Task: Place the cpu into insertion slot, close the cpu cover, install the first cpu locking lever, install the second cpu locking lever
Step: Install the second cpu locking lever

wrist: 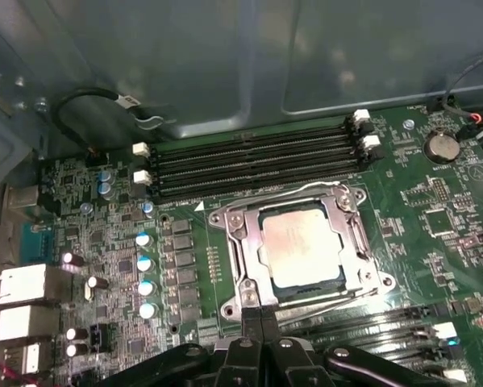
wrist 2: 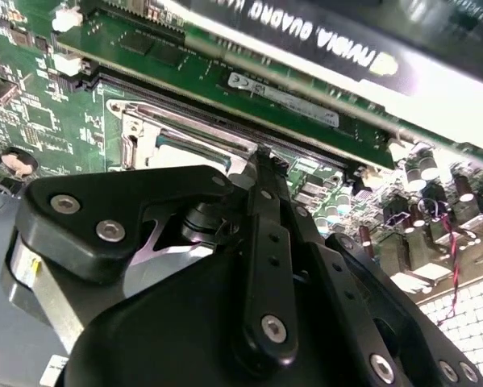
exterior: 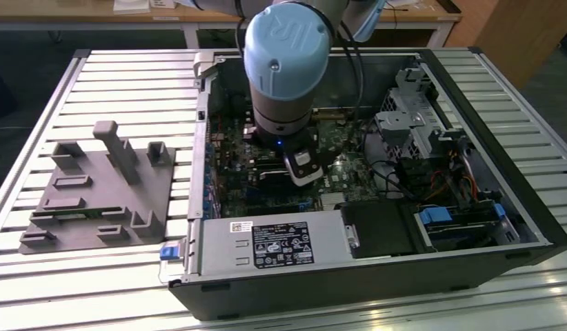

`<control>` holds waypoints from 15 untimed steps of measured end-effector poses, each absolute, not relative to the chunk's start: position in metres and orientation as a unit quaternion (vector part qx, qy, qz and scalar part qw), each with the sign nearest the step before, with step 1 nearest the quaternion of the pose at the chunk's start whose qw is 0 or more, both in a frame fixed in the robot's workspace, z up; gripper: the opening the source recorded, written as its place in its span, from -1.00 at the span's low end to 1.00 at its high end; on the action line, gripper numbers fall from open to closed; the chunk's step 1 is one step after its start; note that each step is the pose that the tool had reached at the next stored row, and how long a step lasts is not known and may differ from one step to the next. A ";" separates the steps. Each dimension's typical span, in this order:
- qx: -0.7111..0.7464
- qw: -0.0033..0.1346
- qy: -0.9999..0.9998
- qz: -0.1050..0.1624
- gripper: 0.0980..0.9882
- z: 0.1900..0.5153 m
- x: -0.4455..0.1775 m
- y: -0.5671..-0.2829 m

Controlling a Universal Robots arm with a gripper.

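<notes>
We see a silvery-grey square metal cpu (wrist: 300,243) (framed by its shiny silver cpu cover (wrist: 235,242)) on a green patterned motherboard (wrist: 435,210).

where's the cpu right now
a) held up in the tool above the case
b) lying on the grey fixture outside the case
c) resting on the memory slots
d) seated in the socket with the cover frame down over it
d: in the first wrist view the cpu sits inside the insertion slot with the cpu cover lying flat around it.
</notes>
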State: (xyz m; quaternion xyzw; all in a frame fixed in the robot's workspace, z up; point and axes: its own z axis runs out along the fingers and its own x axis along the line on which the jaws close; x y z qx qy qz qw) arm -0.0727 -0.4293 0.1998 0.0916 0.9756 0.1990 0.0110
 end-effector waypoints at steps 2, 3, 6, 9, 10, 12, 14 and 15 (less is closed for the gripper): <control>0.092 0.011 0.975 0.200 -0.98 0.200 -0.073 -0.432; 0.092 0.011 0.975 0.200 -0.98 0.199 -0.073 -0.433; 0.092 0.011 0.975 0.204 -0.98 0.197 -0.074 -0.433; 0.092 0.010 0.974 0.209 -0.98 0.195 -0.076 -0.433; 0.092 0.010 0.973 0.211 -0.98 0.194 -0.077 -0.433; 0.092 0.009 0.972 0.216 -0.98 0.193 -0.078 -0.433; 0.092 0.009 0.971 0.222 -0.98 0.192 -0.079 -0.433; 0.092 0.009 0.970 0.224 -0.98 0.191 -0.079 -0.433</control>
